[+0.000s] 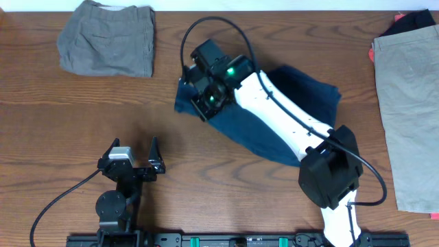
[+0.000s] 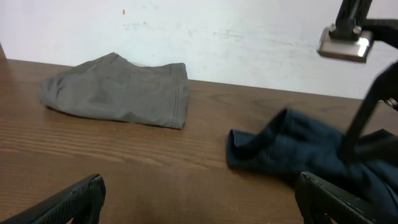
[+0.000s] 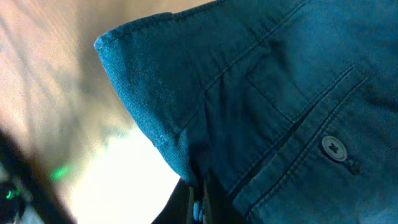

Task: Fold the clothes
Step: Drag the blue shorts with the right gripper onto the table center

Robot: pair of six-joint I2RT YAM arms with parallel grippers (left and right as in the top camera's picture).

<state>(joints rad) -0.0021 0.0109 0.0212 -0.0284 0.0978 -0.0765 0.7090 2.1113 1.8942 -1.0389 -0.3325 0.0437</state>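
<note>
Over brown wood desk (image 1: 68, 116), clamps right hand (image 1: 204, 103) on a seamed edge of the navy shorts (image 1: 247, 129) spread just behind it, holds left hand (image 1: 134, 156) apart and empty well off, and judges cloth soft, light, floppy, best pinched along stiffer seams.

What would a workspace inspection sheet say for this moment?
Surface: brown wooden table, no stains seen.
Job's things: navy shorts crumpled mid-table; grey shorts folded at far left; beige shorts flat at the right edge.
Clutter: dark garment peeking from under the beige pair.
Claws: left claw open and empty; right claw shut on the navy shorts' edge.
Cables: black cables loop off both arms.
Surroundings: white wall behind the table.
</note>
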